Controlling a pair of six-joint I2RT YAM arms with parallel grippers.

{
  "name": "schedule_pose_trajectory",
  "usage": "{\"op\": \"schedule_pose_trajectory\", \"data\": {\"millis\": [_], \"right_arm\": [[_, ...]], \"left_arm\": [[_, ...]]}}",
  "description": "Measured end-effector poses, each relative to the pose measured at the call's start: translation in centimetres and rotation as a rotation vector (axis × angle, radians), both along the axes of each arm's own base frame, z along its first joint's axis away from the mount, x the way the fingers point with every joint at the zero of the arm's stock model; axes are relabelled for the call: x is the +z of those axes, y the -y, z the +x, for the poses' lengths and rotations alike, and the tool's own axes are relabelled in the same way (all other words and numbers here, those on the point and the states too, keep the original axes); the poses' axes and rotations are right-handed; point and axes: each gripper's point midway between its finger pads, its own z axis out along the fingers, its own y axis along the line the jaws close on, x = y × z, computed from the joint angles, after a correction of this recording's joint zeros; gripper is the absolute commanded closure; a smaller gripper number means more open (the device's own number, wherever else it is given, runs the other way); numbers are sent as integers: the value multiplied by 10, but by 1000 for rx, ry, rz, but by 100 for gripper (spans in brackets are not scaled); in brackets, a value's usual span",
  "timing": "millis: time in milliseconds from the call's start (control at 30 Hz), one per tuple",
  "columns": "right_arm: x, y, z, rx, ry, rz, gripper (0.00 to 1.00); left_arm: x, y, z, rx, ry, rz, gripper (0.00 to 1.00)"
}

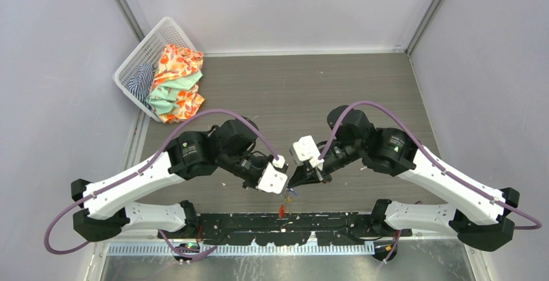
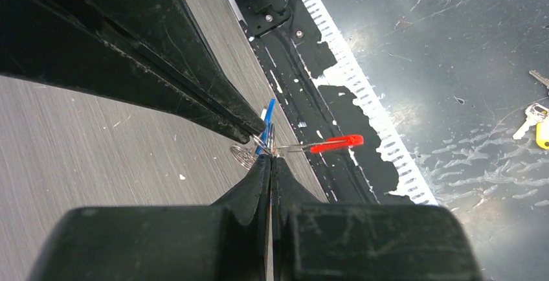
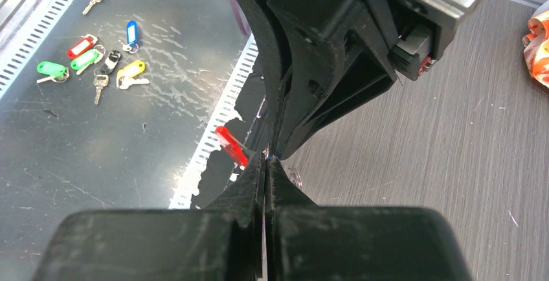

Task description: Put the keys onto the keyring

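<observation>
Left wrist view: your left gripper (image 2: 270, 162) is clamped tight on the keyring (image 2: 248, 152), its red tag (image 2: 336, 142) trailing beside. Your right gripper (image 2: 254, 127), closed, has its tip just above the keyring, by the blue key (image 2: 267, 114).

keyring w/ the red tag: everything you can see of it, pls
The keyring is a small grey coiled metal ring with a thin link running to a flat red plastic tag, which sticks out sideways over the black base plate. It is held in the air well above the table where both shut grippers meet: the left gripper seems to pinch it at the ring-link joint, the right gripper tip close above. A blue key stands against the ring; threaded on or not, can't tell.
</observation>
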Motion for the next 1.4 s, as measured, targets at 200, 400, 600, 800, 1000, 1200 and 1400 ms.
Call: {"op": "schedule_pose_trajectory", "data": {"millis": [200,400,600,800,1000,1200,1400], "right_arm": [[-1,1,-2,11,-8,-3,99],[-1,2,-5,22,-14,-6,99],[-2,3,-6,27,-19,-8,99],[-2,3,-6,29,-19,-10,99],[-3,4,-7,32,-13,-12,99],[-2,6,-6,30,-2,-10,99],[-5,8,-7,28,-4,-22,99]], "left_arm": [[0,0,1,8,0,3,100],[0,0,1,10,-1,1,100],[0,1,2,13,-3,0,100],[0,0,2,24,-13,3,100],[1,1,6,35,-11,-2,100],[3,2,9,54,-20,-9,100],[4,1,14,81,-31,-11,100]]}}
